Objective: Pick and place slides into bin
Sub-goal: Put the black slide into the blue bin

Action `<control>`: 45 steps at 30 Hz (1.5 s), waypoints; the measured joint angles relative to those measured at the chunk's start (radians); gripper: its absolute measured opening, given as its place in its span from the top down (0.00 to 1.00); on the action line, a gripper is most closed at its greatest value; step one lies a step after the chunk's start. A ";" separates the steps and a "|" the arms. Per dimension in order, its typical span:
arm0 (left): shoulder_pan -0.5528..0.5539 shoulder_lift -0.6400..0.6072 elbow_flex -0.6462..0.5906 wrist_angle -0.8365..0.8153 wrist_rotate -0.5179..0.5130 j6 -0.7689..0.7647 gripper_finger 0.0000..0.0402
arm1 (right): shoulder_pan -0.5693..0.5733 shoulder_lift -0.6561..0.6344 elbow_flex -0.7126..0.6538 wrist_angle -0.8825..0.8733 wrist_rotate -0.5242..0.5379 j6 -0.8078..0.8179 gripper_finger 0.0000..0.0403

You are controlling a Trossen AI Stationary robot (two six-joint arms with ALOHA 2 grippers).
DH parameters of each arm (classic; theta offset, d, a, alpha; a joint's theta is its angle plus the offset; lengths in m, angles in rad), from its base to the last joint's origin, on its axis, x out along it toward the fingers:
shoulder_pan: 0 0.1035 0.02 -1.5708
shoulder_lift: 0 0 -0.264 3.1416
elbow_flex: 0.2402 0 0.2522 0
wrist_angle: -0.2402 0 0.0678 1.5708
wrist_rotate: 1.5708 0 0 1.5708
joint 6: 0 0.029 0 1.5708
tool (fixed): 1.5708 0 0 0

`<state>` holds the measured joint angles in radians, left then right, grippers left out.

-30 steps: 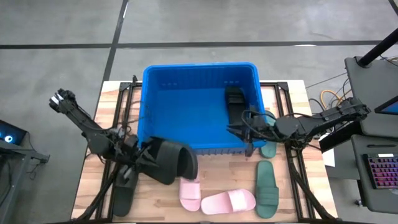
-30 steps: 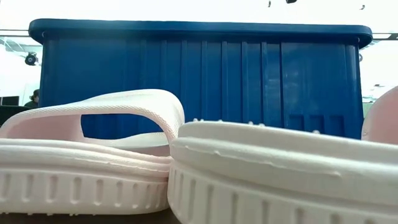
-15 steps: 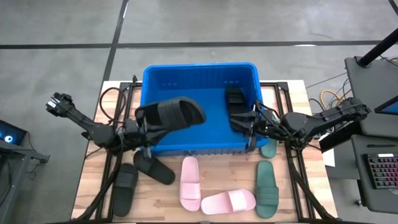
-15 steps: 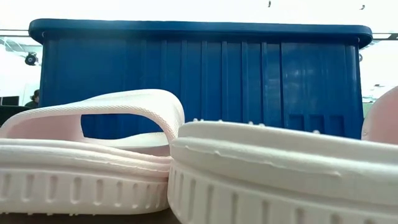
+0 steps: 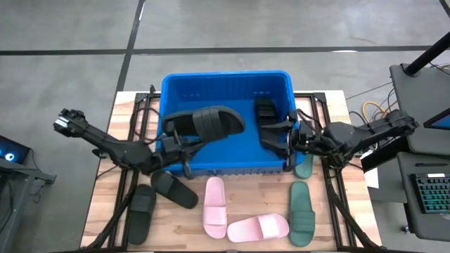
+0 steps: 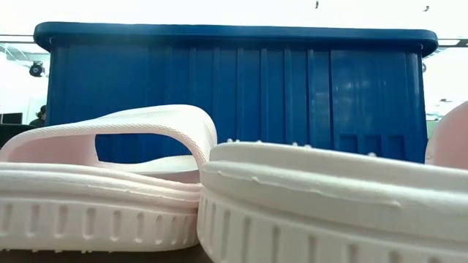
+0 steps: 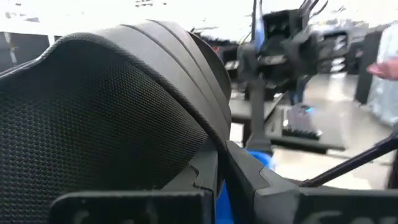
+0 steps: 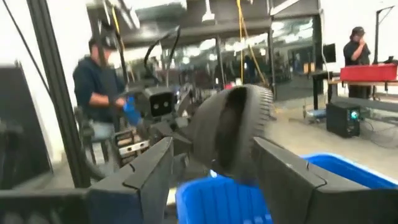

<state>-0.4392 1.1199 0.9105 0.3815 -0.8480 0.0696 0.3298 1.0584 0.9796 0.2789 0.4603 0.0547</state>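
Left to right: two black slides (image 5: 151,204) lie on the worktop (image 5: 105,204). The left hand (image 5: 179,140) pinches a third (image 5: 207,123) above the bin (image 5: 225,83). The right hand (image 5: 290,139), spread, hangs over a fourth (image 5: 267,121) inside. Pink (image 5: 239,221) and green pairs (image 5: 302,207) remain outside.

I work in a robotics lab or workshop: grey concrete floor (image 5: 281,28) around my wooden table (image 5: 105,204), a lit keyboard (image 5: 430,193) beside it, and people (image 8: 99,81) among benches and hanging cables beyond.
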 joint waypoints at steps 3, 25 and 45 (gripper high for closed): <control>0.026 0.039 0.031 -0.062 -0.004 0.000 1.00 | 0.000 0.027 0.097 -0.172 0.001 0.031 0.49; 0.060 0.309 0.379 -0.207 -0.046 0.319 1.00 | -0.001 0.261 0.603 -0.750 0.067 0.091 0.50; 0.067 0.347 0.434 -0.197 -0.060 0.392 1.00 | -0.001 0.261 0.602 -0.821 0.144 0.092 0.50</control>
<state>-0.3718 1.4673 1.3445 0.1847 -0.9079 0.4615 0.3290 1.3194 1.5818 -0.5419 0.6041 0.1466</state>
